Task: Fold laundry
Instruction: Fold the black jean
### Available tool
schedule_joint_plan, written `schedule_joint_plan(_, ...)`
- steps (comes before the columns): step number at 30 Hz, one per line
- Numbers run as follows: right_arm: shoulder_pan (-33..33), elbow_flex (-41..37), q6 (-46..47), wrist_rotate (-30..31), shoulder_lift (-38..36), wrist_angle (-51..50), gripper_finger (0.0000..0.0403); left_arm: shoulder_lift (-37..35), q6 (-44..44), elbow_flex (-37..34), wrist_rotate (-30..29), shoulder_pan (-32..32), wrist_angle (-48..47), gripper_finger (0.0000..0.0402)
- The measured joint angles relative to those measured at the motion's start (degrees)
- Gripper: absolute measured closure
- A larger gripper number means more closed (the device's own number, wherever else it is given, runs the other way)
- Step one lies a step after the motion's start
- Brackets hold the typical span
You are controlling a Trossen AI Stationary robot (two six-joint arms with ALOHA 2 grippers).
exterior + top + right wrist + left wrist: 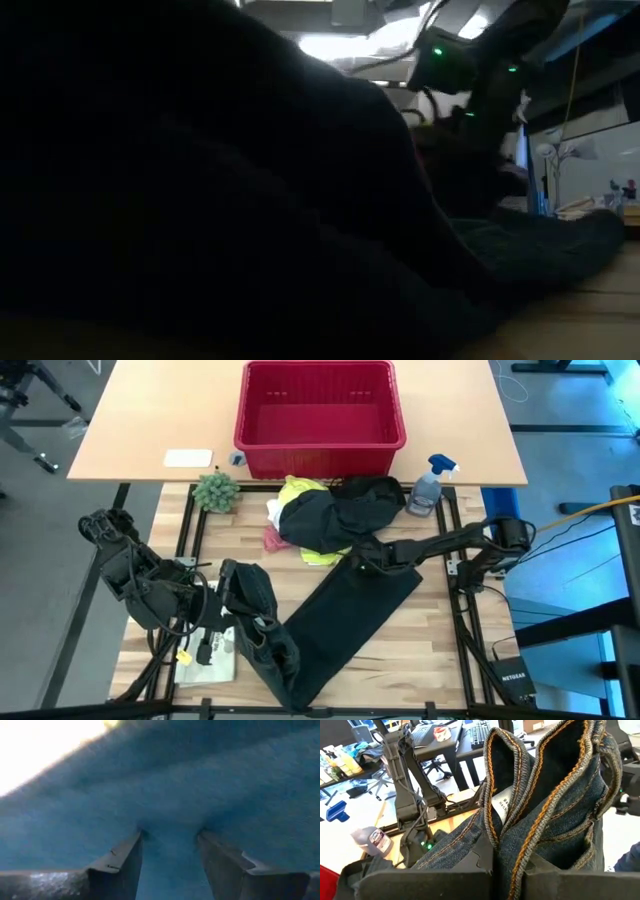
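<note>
The dark denim trousers (340, 615) lie slantwise across the table, with the waist near my left arm and the leg ends toward the far right. My left gripper (228, 592) is shut on the bunched waist (540, 795). My right gripper (362, 560) is part open over the far leg end. Behind it lies a heap: the yellow T-shirt (300, 495) under a dark garment (345, 510), with the pink cloth (273, 540) and the white cloth (274, 510) at its left edge. In the low view, dark cloth (200, 200) fills most of the picture. My left gripper pinches the trousers' waistband (507, 855) between its two fingers (470, 865). Several denim layers stand bunched up beyond the fingers, with the label showing inside; the rest trails onto the table. My right gripper holds its fingers apart over the trouser leg (170, 850), near the leg's far end. The arm reaches in from the table's right. The cloth around the fingers rises in a small ridge; one layer or several, I cannot tell.
A red plastic basket (320, 405) stands on the far table, with a small green plant (215, 490) and a spray bottle (430, 485) in front of it. A flat white item (212, 658) lies at the near left, under my left arm.
</note>
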Motion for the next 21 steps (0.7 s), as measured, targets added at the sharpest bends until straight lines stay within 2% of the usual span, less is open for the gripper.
schedule_joint_plan(3, -1.1, 2.2, 0.2, -0.5, 2.2, 6.6, 0.0221, 0.0, 0.0, 0.0, 0.0, 0.1, 0.0, 0.0398)
schedule_joint_plan(9, -1.6, 6.8, 0.1, -3.7, 8.1, 9.8, 0.0221, 0.0, -0.2, 0.0, 0.0, 0.1, 0.0, 0.0398)
schedule_joint_plan(12, 0.0, 7.7, -0.9, 0.1, 7.0, 10.7, 0.0221, 0.0, 0.0, 0.0, 0.2, 0.5, 0.0, 0.0398)
schedule_joint_plan(17, 1.3, 8.1, -3.1, 7.2, 0.7, 3.5, 0.0221, 0.2, 0.0, 0.0, 3.6, 3.1, 0.1, 0.0399)
schedule_joint_plan(21, 1.3, 8.1, -4.0, 8.0, -2.1, -7.2, 0.0221, 0.5, 1.1, 0.0, 4.4, 4.4, 0.3, 0.0399)
